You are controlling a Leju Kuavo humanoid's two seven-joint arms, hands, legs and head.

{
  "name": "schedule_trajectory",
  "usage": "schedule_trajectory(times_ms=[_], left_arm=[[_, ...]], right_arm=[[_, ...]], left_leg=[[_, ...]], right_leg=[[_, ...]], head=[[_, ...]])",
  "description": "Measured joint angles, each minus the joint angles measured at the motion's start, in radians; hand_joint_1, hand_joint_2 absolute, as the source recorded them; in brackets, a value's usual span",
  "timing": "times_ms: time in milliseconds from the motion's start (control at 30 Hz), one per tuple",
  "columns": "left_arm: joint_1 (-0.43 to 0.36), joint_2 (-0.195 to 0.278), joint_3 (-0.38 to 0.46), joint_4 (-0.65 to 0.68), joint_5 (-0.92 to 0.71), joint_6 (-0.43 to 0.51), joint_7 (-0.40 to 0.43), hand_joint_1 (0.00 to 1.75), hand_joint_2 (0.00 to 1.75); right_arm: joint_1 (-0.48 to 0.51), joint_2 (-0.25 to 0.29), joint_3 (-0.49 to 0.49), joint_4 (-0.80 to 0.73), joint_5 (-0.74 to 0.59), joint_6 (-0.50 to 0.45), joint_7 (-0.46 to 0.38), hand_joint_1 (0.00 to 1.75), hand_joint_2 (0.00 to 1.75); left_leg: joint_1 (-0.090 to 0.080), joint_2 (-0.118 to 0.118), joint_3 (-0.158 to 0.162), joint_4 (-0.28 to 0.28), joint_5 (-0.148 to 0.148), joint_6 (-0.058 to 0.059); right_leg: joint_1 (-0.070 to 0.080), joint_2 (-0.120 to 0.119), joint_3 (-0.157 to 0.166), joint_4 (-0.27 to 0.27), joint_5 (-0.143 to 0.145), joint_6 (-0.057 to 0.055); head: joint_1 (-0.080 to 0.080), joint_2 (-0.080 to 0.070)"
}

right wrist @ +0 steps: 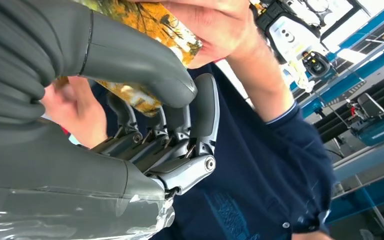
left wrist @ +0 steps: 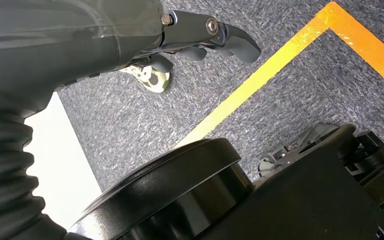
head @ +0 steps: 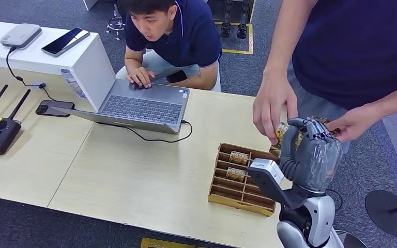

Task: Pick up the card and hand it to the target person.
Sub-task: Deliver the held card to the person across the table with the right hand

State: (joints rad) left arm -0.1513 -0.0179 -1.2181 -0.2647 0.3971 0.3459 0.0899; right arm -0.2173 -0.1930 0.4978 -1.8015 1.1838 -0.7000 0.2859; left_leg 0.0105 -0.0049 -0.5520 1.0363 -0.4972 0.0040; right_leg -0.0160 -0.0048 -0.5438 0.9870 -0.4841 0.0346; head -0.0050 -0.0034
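— How far along is the task judged to be?

— Nearly finished. The pick-up is done and the handover is under way. At the right edge of the table [head: 134, 170] a standing person [head: 351, 46] is faced, and the right hand [head: 310, 155] is raised off the table toward that person.

— Is anything left in the tray?

— The slotted tray [head: 240, 199] is seen at the near right of the table, with two cards [head: 238, 157] left in its far slots. These are not needed.

— Where is the card being handed over?

— The card [right wrist: 145, 25] is gripped by the right hand, pinched between the thumb and the curled fingers [right wrist: 200, 115]. It is also touched from both sides by the person's hands [head: 271, 106].

— So what is left?

— Only the release, by this reading. The card is held by both parties, so it has not yet been given over. The fingers would have to be loosened once the person's grip is firm.

— And the left hand?

— The left hand [left wrist: 195, 35] hangs over the carpet [left wrist: 290, 115] with nothing in it. Its fingers look curled, but it is open.
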Motion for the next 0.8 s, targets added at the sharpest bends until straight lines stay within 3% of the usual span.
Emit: schedule_trajectory(times_ms=[33,67,133,167,200,667,800], left_arm=[[0.0,0.0,0.0,0.0,0.0,-0.001,0.0,0.0,1.31],[0.0,0.0,0.0,0.0,-0.001,-0.003,0.0,0.0,0.87],[0.003,0.0,0.0,0.0,0.0,-0.005,0.001,0.0,0.0],[0.005,0.0,-0.001,0.0,0.0,-0.005,0.001,0.0,0.0],[0.008,0.0,-0.001,0.0,0.001,-0.004,0.001,0.0,0.0],[0.022,-0.002,-0.001,0.0,0.004,0.001,0.009,0.0,0.0],[0.022,-0.002,-0.001,0.0,0.018,0.002,0.009,0.0,0.0]], right_arm=[[-0.002,0.0,0.0,0.0,0.0,0.0,-0.002,1.73,1.75],[-0.004,0.0,0.0,0.001,-0.001,0.0,-0.004,1.47,1.75],[-0.006,0.0,0.0,0.003,-0.002,0.001,-0.011,0.6,1.75],[-0.006,0.0,0.0,0.004,-0.004,0.001,-0.013,0.18,1.75],[-0.006,0.0,0.0,0.005,-0.005,0.001,-0.015,0.0,1.75],[-0.006,0.0,-0.001,0.006,-0.02,0.001,-0.003,0.0,1.75],[-0.002,0.0,-0.001,0.006,-0.153,0.001,-0.024,0.0,1.75]], left_leg=[[0.0,0.0,0.0,0.0,0.0,0.0],[0.0,0.0,0.0,0.0,0.0,0.0],[0.0,0.0,0.0,0.0,0.0,0.0],[0.0,0.0,0.0,0.0,0.0,0.0],[0.0,0.0,0.0,0.0,0.0,0.0],[0.0,0.0,0.0,0.0,0.0,0.0],[0.0,0.0,0.0,0.0,0.0,0.0]], right_leg=[[0.0,0.0,0.0,0.0,0.0,0.0],[0.0,0.0,0.0,0.0,0.0,0.0],[0.0,0.0,0.0,0.0,0.0,0.0],[0.0,0.0,0.0,0.0,0.0,0.0],[0.0,0.0,0.0,0.0,0.0,0.0],[0.0,0.0,0.0,0.0,0.0,0.0],[0.0,0.0,0.0,0.0,0.0,0.0]], head=[[0.0,0.0],[0.0,0.0],[0.0,0.0],[0.0,0.0],[0.0,0.0],[0.0,0.0],[0.0,0.0]])
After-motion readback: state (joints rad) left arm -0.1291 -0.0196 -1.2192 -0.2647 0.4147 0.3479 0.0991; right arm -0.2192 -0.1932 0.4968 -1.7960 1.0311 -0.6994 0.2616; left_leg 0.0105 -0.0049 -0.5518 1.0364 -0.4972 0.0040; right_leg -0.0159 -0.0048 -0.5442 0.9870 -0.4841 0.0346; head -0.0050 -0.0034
